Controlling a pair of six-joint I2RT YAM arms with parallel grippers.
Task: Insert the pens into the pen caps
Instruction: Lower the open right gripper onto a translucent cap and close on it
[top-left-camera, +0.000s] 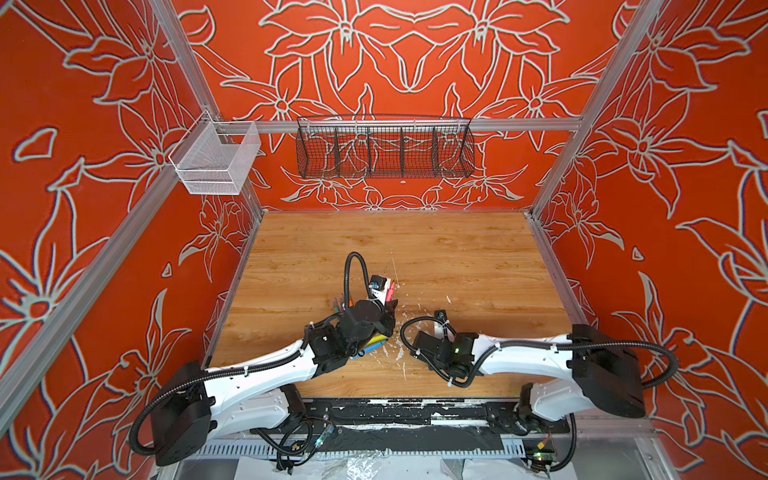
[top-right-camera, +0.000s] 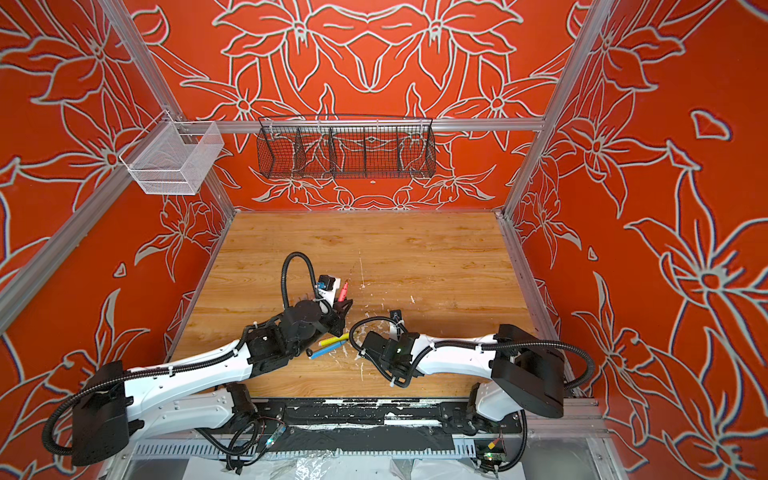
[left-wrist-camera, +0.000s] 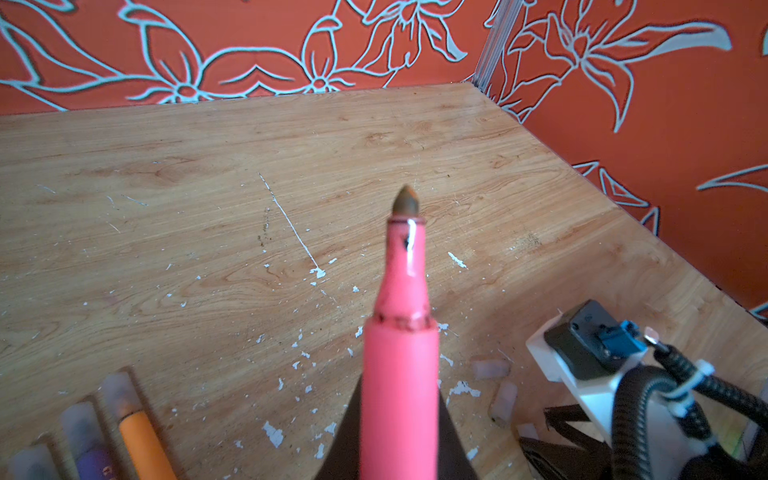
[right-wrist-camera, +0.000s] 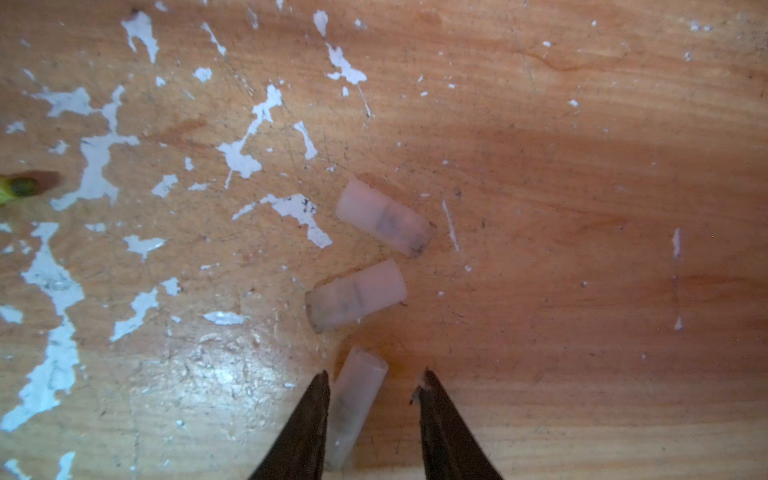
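On the table (top-left-camera: 457, 257), a little in front of its middle, my left gripper (top-left-camera: 390, 308) pinches the pink pen (top-left-camera: 391, 292) by the barrel, fingers pressed hard against both sides. Its bare, darkened tip sticks out past my fingers, pointing toward the back wall and held off the wood. Near it, seen from the left wrist, the orange pen (left-wrist-camera: 143, 440) and purple pen (left-wrist-camera: 93, 457) lie side by side, each with a cloudy cap on.

My right gripper (right-wrist-camera: 374, 374) is low over the wood, fingers spread around the nearest cap (right-wrist-camera: 357, 411). One finger (right-wrist-camera: 311, 424) touches the cap's side. The other stands clear of it, so I am not squeezing yet. Just beyond my fingertips a second cap (right-wrist-camera: 355, 295) and a third cap (right-wrist-camera: 384, 218) lie flat, close together but apart.

Between my two arms, in a top view, the yellow pen (top-right-camera: 332, 341) and blue pen (top-right-camera: 326, 352) lie next to each other on the wood. I cannot tell whether the blue one is capped. White flecks (right-wrist-camera: 95, 158) are scattered over the surface around them.
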